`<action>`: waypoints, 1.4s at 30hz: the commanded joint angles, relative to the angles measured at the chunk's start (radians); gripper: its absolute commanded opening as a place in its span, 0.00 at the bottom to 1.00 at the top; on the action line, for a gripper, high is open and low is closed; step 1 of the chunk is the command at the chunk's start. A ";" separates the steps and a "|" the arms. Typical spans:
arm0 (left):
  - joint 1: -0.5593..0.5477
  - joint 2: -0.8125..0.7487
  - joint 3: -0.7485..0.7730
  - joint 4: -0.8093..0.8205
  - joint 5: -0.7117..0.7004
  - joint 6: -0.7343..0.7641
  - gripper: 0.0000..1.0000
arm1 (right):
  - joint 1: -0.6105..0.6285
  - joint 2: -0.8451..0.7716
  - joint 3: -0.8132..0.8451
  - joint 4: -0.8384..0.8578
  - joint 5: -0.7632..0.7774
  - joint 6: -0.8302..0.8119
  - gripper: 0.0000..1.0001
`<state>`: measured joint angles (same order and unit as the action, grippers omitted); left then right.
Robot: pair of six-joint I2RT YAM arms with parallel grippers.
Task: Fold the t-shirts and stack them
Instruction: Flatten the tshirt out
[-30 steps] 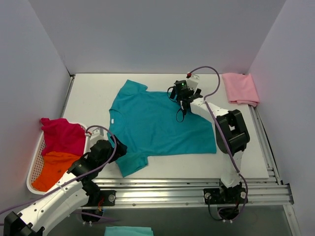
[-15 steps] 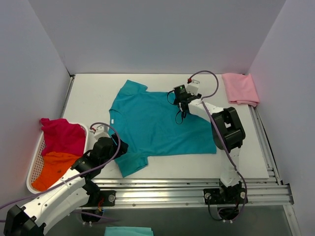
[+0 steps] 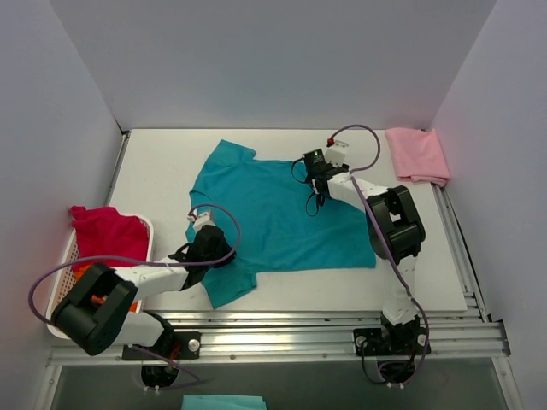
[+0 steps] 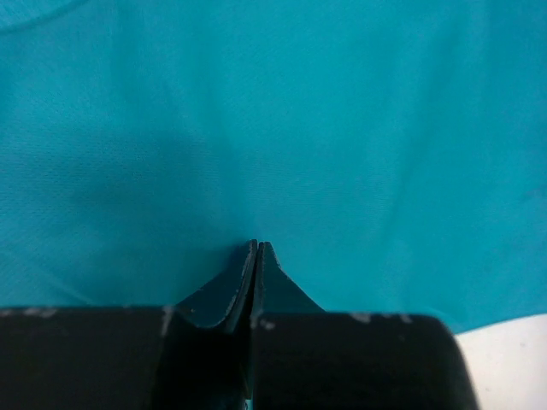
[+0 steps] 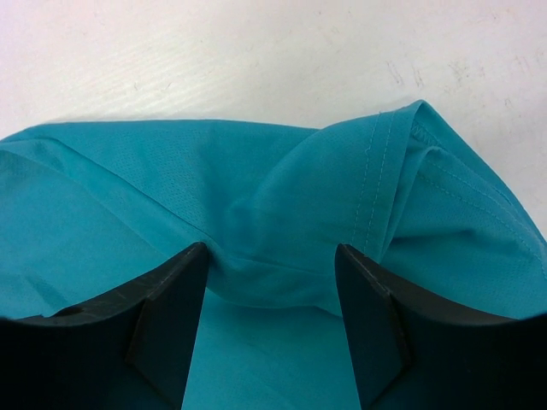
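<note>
Top external view: the left gripper [image 3: 224,254], previously parted and off the cloth, is now clenched on the near sleeve area of the teal t-shirt [image 3: 282,213], which is spread on the table [image 3: 154,171], while a bunched fold at its far edge is straddled by the narrowing, unclosed right gripper [image 5: 272,256], so a two-point fold is judged imminent.

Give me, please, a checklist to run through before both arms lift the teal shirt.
1. Left end effector shut: ok.
2. Teal shirt actually pinched in it: cannot tell.
3. Right end effector closed on the far edge: not ok; jaws apart, bunched cloth between them.
4. Teal shirt spread on the table: ok.
5. Pink shirt folded, apart from the teal one: ok.
</note>
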<state>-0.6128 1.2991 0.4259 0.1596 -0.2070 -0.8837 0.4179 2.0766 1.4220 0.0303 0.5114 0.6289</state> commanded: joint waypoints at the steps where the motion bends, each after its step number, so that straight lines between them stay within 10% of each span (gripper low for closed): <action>1: 0.015 0.120 -0.018 0.231 0.058 -0.021 0.02 | -0.019 0.020 0.017 0.003 0.012 0.012 0.56; 17: 0.038 0.246 -0.052 0.316 0.090 -0.020 0.02 | -0.059 0.082 0.020 0.022 -0.017 0.018 0.00; 27: 0.059 0.322 -0.065 0.394 0.130 -0.021 0.02 | -0.085 0.086 0.089 0.004 -0.017 -0.001 0.00; 40: 0.076 0.327 -0.070 0.408 0.159 -0.006 0.02 | -0.200 0.345 0.583 -0.150 -0.022 -0.041 0.00; 42: 0.077 0.322 -0.072 0.409 0.162 -0.003 0.02 | -0.215 0.427 0.699 -0.183 -0.024 -0.044 0.27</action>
<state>-0.5446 1.5986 0.3893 0.6712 -0.0467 -0.9230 0.2234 2.4298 2.0037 -0.0586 0.4717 0.6006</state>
